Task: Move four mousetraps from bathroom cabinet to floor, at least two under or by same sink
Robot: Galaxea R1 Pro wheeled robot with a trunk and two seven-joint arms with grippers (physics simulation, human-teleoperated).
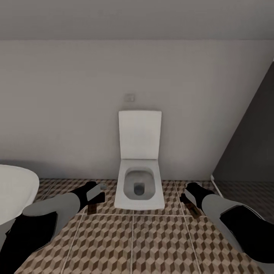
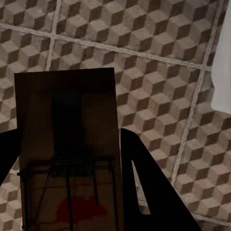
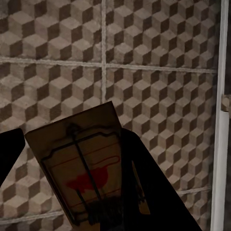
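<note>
One mousetrap clamped between the left gripper fingers, another mousetrap (red mouse print showing) pinched in the right gripper. Both held above the bathroom floor, either side of the toilet.

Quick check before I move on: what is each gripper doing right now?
Left gripper: shut on a mousetrap, held above the bathroom floor.
Right gripper: shut on another mousetrap.
</note>
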